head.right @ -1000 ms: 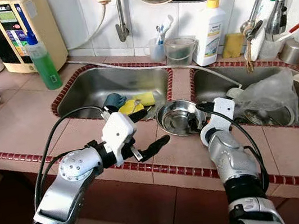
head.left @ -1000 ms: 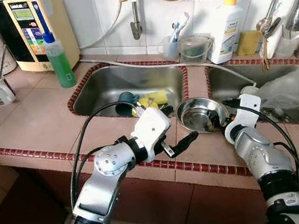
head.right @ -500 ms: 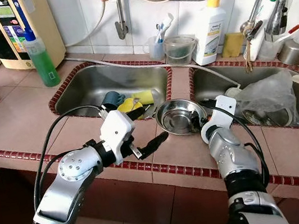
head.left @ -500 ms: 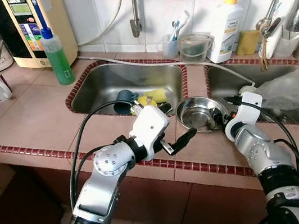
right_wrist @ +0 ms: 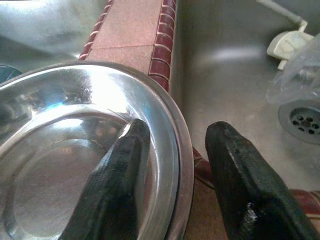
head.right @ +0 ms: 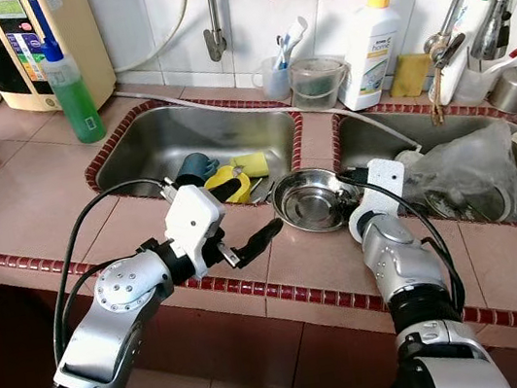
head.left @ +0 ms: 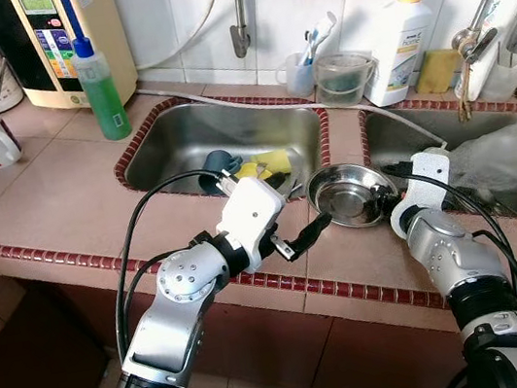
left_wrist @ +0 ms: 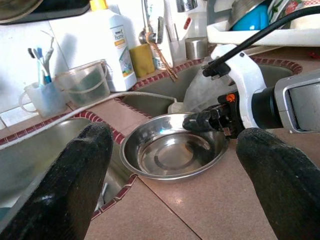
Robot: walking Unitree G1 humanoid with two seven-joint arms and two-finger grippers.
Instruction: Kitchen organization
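The right gripper (right_wrist: pixel 172 200) straddles the steel bowl's (head.left: pixel 347 195) rim between the sinks, jaws unclenched; it should pinch squarely before lifting. The left gripper (head.left: pixel 296 232) waits with jaws spread.

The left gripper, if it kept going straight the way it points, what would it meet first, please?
Most likely the right gripper, across the steel bowl on the counter; it straddles the bowl's far rim.

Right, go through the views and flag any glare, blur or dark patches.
Head views: sharp and evenly lit, with soft highlights on the steel bowl. Left wrist view: the left pincer fingers loom large and soft at the edges, while the bowl and the white bottle beyond stay sharp. Right wrist view: bright glare on the bowl rim, the right pincer fingers slightly blurred, the sink basin hazy.
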